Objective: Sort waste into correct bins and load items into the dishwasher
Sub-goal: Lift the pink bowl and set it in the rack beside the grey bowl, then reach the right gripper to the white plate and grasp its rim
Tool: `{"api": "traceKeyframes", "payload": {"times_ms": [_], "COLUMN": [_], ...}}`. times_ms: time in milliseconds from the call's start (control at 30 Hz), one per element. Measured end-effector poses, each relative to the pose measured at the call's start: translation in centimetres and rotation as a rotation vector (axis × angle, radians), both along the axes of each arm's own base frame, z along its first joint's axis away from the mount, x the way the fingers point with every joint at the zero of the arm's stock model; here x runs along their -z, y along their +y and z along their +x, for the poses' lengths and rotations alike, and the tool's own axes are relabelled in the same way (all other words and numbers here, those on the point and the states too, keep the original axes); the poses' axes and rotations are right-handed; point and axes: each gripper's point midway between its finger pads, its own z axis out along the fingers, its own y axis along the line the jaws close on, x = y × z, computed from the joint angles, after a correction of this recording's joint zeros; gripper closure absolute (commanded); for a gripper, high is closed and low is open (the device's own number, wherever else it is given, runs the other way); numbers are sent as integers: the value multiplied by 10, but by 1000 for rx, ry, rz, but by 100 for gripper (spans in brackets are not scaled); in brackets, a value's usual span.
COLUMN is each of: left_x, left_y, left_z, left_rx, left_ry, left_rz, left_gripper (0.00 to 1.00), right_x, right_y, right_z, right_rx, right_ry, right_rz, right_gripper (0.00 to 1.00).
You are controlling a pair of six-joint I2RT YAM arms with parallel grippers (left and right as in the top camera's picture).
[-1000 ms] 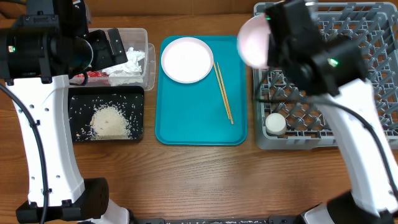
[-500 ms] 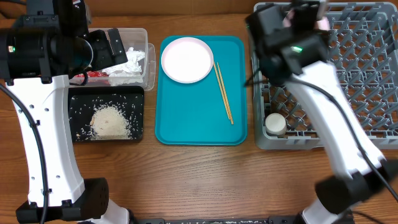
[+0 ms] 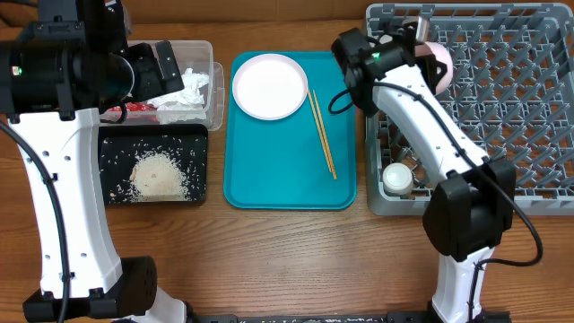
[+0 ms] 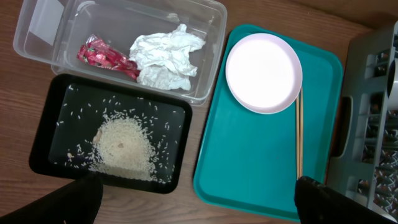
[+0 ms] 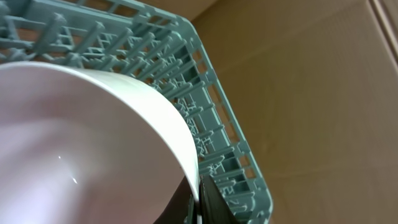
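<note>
Holding plate point(image 5: 81, 137) (pinkish) over rack point(image 3: 511, 99).

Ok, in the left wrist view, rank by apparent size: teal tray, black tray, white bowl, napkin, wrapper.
Largest to smallest: teal tray, black tray, white bowl, crumpled napkin, red wrapper. All sit near table level, so distance barely matters.
</note>
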Motion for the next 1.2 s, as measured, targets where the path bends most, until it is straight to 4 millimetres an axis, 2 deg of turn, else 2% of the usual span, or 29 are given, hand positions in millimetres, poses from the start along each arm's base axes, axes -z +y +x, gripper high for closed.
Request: {"api": "traceKeyframes", "payload": {"times_ms": [167,400,867,1000,1167,1200], "left_x": [0,0,0,0,0,0], "left_y": [0,0,0,0,0,0], "left_z": [0,0,0,0,0,0], "left_rx": [0,0,1,1,0,0], "left_ry": [0,0,0,0,0,0], "left_rz": [0,0,0,0,0,0], "left_gripper": [0,0,0,0,0,0], "right_x": [18,47,50,53,56,56], "right_y": [-14,-11,9,10,15,16], "right_z": [-4,-8,-11,-13,-15,-15], "right_rx": [53,56,10,9,0,-2], "right_ry": [-43,-71,-66,-47,-31,-31], "right_rz": [-13,-14,-21,-13,3,4], "right_gripper": [96,96,96,85,84,70]}}
